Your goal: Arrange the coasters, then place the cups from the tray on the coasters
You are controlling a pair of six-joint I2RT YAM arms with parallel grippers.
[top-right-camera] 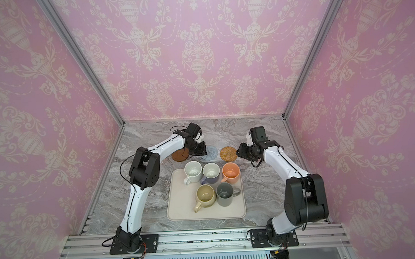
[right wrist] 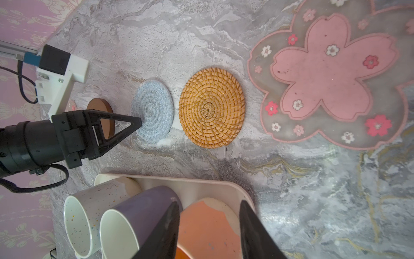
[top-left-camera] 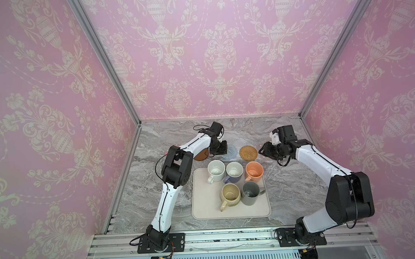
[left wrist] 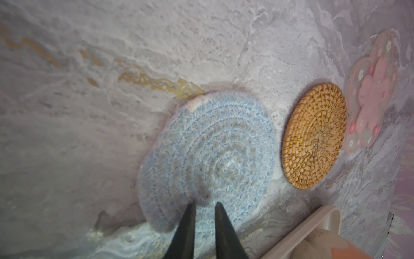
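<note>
In both top views the tray (top-left-camera: 205, 207) lies low in the centre of the frame. It is beige, with rounded corners and a low rim. 5 cups stand upright on it. The upper row holds 3: the white mug (top-left-camera: 216, 170), the lavender mug (top-left-camera: 234, 172) and the peach mug (top-left-camera: 254, 171). The lower row holds 2: the cream-yellow mug (top-left-camera: 230, 195) and the grey mug (top-left-camera: 250, 193). Just above the tray, 3 coasters lie in a row on the marble table (top-left-camera: 288, 186): the brown wooden disc (top-left-camera: 201, 157), partly under the left arm, then the blue crocheted round (top-left-camera: 232, 152) and the rattan disc (top-left-camera: 248, 152). The left gripper (top-left-camera: 224, 149) is at the blue crocheted round's left edge. The right gripper (top-left-camera: 261, 151) is just right of the rattan disc.

In the left wrist view, the left gripper (left wrist: 205, 204) has its 2 dark fingers (left wrist: 186, 228) a narrow slit apart with nothing between them. Their tips are at the blue crocheted round (left wrist: 208, 152). Beyond it lie the rattan disc (left wrist: 313, 136) and 1 pink flower coaster (left wrist: 371, 94), printed with small blossoms.

In the right wrist view, the right gripper (right wrist: 208, 203) is released. Its 2 fingers stand well apart over the peach mug (right wrist: 208, 226), grasping nothing. The white mug (right wrist: 89, 213) is speckled. 5 coasters line up here, and the left gripper (right wrist: 140, 122) touches the blue crocheted round (right wrist: 154, 109).
</note>
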